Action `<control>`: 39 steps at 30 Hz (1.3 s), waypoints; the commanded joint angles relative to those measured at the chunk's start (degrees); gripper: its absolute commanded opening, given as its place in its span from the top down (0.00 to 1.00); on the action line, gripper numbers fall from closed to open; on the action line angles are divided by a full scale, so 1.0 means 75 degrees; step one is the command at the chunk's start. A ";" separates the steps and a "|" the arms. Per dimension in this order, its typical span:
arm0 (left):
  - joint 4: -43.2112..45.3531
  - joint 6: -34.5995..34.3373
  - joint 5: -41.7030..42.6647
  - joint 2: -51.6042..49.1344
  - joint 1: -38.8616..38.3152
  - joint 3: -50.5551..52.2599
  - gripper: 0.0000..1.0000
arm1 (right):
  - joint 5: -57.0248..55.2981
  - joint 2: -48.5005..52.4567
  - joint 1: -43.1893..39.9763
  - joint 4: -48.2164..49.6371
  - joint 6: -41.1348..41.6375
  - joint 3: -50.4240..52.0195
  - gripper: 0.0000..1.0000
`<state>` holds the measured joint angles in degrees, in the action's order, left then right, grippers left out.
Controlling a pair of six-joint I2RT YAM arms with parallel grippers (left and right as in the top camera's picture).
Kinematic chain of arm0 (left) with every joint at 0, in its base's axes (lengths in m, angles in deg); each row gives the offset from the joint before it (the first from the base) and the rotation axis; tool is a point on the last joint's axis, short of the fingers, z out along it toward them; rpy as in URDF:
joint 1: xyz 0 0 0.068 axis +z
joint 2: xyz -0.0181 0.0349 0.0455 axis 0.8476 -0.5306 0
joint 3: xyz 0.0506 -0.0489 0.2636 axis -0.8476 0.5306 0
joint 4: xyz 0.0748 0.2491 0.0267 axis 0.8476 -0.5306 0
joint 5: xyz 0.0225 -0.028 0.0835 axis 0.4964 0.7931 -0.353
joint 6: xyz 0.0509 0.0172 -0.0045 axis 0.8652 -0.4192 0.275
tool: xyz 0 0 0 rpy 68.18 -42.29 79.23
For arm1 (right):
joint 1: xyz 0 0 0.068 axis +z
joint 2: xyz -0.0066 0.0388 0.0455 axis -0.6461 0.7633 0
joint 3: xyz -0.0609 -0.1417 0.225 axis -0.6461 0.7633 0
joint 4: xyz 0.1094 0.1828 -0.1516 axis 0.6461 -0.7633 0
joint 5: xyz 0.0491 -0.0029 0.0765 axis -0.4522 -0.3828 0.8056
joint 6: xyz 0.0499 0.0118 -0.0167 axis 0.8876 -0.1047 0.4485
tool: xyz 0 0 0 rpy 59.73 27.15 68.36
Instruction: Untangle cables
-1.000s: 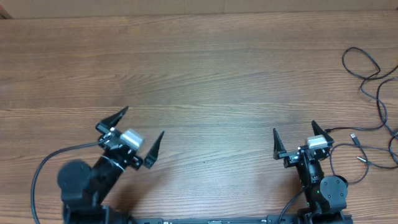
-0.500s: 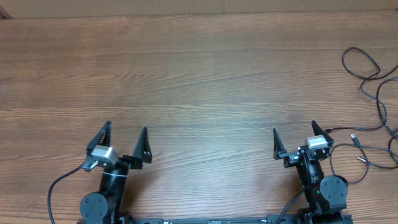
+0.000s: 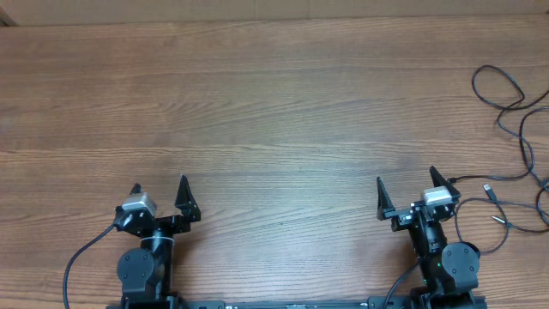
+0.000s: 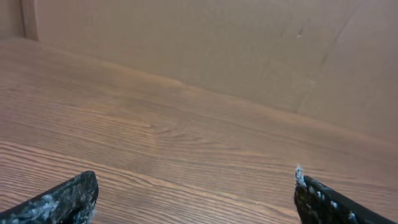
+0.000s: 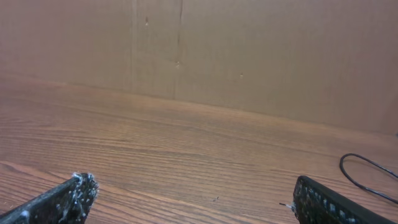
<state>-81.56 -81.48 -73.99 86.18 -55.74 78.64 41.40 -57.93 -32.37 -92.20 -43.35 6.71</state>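
Note:
The cables (image 3: 523,137) are thin black cords spread in loose loops and strands at the table's right edge, with a small plug end (image 3: 489,189) near my right arm. A piece of cable loop (image 5: 367,174) shows at the right of the right wrist view. My right gripper (image 3: 405,182) stands open near the front edge, left of the cables, with nothing between its fingertips (image 5: 74,193). My left gripper (image 3: 159,185) is open and empty at the front left, far from the cables; its fingertips (image 4: 74,196) frame bare wood.
The wooden table (image 3: 274,103) stretches wide in front of both grippers. A brown cardboard wall (image 5: 249,56) stands along the far edge. Thicker black arm wires (image 3: 77,257) curve beside the left arm base.
The left arm has pulled back and turned straight, its gripper now lower and nearer the front edge, staying open. The right arm and the cables have not moved.

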 commanded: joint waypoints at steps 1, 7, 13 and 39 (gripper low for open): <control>-0.0017 0.0711 -0.0102 0.0064 -0.0070 0.0020 0.00 | -0.0058 -0.0050 -0.0032 0.0044 -0.0032 0.0079 0.00; -0.0020 0.1274 -0.0076 0.0064 -0.0070 0.0020 0.00 | -0.0058 -0.0050 -0.0032 0.0044 -0.0032 0.0079 0.00; -0.0020 0.1623 0.0012 0.0064 -0.0070 0.0020 0.00 | -0.0058 -0.0050 -0.0032 0.0044 -0.0032 0.0079 0.00; 0.0006 0.1475 0.0064 0.0052 -0.0108 0.0023 0.00 | -0.0058 -0.0050 -0.0032 0.0044 -0.0032 0.0079 0.00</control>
<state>-81.56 -71.30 -74.01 86.18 -56.13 78.64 41.42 -57.93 -32.39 -92.17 -43.35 6.71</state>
